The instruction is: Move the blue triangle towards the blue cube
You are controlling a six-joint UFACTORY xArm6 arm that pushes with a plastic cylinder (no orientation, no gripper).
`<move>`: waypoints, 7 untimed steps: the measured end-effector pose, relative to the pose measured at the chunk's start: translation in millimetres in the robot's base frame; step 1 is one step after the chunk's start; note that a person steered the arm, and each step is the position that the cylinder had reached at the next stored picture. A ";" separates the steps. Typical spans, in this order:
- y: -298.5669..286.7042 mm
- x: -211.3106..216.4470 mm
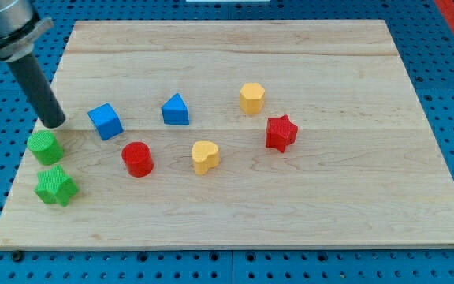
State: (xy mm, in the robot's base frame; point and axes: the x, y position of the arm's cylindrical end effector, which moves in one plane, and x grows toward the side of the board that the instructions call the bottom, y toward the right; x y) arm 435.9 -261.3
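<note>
The blue triangle (176,110) stands on the wooden board (329,197), a little above the middle. The blue cube (105,121) lies to its left, with a gap of about one block width between them. My tip (53,122) is at the board's left edge, left of the blue cube and just above the green cylinder (45,147). The tip touches no block.
A green star (56,186) lies below the green cylinder. A red cylinder (138,158) and a yellow heart (205,156) lie below the blue blocks. A yellow hexagon (251,98) and a red star (280,132) lie to the right.
</note>
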 end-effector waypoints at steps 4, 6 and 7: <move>33.5 41.1; 88.7 49.4; 105.5 44.3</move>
